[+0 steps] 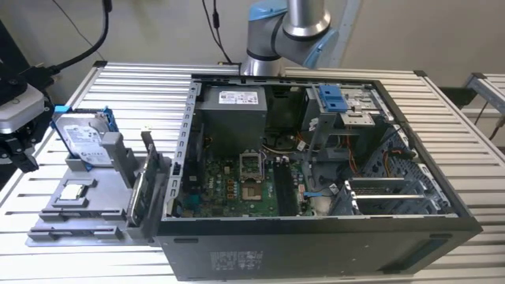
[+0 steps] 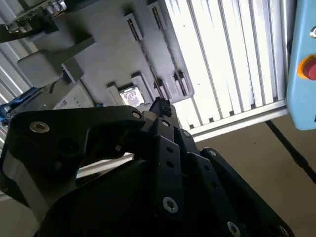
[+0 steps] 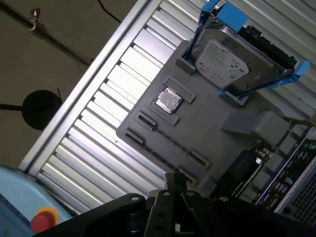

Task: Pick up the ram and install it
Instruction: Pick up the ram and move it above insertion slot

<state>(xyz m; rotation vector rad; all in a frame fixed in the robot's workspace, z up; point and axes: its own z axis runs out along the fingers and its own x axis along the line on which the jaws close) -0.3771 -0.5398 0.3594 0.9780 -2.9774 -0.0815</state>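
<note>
My gripper [image 1: 22, 155] hangs at the exterior view's far left, over the slatted table beside the grey fixture tray [image 1: 59, 234]. In both wrist views its black fingers meet at the tip [image 3: 176, 181] [image 2: 160, 106], shut, with nothing long held between them. They hover above the tray's edge, near two rows of narrow holder clips [image 3: 168, 143] that each hold a thin ram stick. The ram is in view. The open computer case [image 1: 316, 248] lies in the middle of the table, with its green motherboard [image 1: 236, 189] and dark memory slots [image 1: 282, 186] exposed.
On the tray stand a silver hard drive in a blue frame [image 1: 83, 139] [image 3: 232, 59], a small square processor chip [image 3: 169, 100] [image 1: 73, 191] and an upright green circuit card [image 1: 146, 189]. The arm's base [image 1: 284, 29] rises behind the case. A blue box with a red button [image 2: 303, 64] sits off the table.
</note>
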